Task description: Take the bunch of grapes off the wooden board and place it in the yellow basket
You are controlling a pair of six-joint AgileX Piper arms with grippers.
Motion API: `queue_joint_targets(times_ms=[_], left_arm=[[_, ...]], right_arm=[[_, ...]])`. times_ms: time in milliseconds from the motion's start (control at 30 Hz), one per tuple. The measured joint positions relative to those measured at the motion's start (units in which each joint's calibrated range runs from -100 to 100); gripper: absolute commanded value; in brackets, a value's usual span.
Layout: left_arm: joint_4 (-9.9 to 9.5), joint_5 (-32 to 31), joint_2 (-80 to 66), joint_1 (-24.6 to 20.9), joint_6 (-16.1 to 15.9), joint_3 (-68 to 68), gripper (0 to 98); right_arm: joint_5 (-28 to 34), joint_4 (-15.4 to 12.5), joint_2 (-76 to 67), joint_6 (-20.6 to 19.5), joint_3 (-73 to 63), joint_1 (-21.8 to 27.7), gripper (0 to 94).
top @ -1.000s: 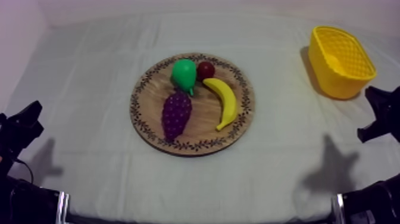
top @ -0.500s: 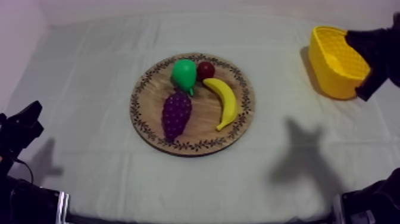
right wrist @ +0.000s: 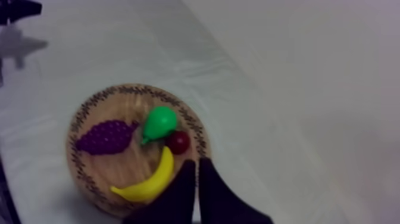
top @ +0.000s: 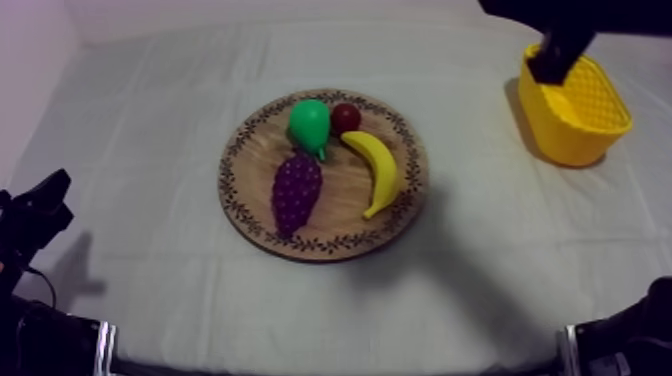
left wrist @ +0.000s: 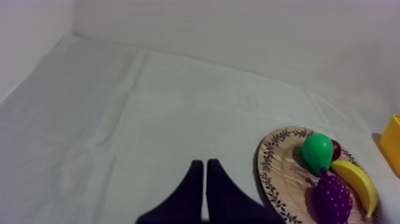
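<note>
We see the bunch of grapes (top: 297, 191) lying on the wooden board (top: 345, 195), beside the pear (top: 310, 122). Our right tool (top: 553, 62) is closed and empty, up by the yellow basket (top: 590, 140), well apart from the board. Our left tool (left wrist: 205, 164) is closed and empty, off the board.

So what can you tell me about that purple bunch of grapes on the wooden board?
The bunch of grapes is a dark purple toy, bumpy with small round berries, plastic by its look, broad at one end and tapering to the other. It lies flat on the round wooden board, its broad end by the green pear; whether they touch I cannot tell. The banana lies apart from it. Nothing holds it.
</note>
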Motion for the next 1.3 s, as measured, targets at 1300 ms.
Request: queue_joint_targets(times_ms=[1300], left_arm=[[0.0, 0.0, 0.0, 0.0, 0.0, 0.0, 0.1]], right_arm=[[46.7, 6.0, 49.6, -34.9, -53.9, -10.3, 0.2]])
